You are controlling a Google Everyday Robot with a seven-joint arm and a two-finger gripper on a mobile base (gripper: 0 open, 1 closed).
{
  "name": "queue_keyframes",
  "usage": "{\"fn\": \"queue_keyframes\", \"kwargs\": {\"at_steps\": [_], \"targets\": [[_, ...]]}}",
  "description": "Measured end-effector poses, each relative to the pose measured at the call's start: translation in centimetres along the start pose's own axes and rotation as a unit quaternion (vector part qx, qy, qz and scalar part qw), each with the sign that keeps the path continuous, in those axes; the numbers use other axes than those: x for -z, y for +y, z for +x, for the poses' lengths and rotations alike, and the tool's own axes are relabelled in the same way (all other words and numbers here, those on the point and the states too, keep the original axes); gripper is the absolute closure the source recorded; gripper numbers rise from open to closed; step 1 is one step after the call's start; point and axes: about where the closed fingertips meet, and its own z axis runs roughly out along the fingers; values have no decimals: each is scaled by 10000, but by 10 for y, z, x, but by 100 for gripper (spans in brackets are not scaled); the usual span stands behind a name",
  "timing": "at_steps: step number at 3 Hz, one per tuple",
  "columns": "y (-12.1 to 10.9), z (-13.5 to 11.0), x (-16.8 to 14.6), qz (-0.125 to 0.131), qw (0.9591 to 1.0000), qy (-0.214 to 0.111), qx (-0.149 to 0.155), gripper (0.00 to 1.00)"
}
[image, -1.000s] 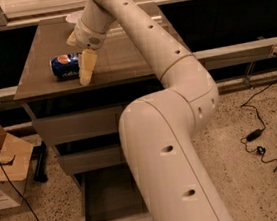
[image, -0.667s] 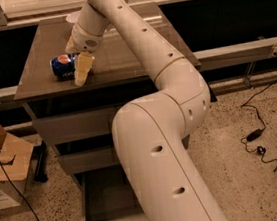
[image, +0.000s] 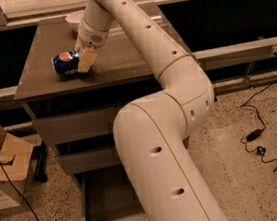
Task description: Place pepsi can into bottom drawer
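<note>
Pincer (image: pixel 85 63) sits against the pepsi can (image: pixel 65 63); whether mine is clenched or released, I cannot tell. Can lies on its side near the table's (image: pixel 123 69) front-left corner. Likely light, thin-walled, slick, prone to roll: take it across mid-barrel, gently. Bottom drawer (image: pixel 107 207) open below the front edge.

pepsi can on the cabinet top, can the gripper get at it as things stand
Probably yes: the gripper is right beside the blue metal pepsi can on the cabinet top, nothing between them.
</note>
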Motion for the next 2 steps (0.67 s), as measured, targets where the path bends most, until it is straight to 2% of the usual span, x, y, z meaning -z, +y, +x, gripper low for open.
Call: {"fn": "queue_keyframes", "kwargs": {"at_steps": [1, 2], "targets": [[1, 6, 18, 117, 9999, 37, -64, 89], [13, 14, 34, 131, 9999, 56, -98, 100]]}}
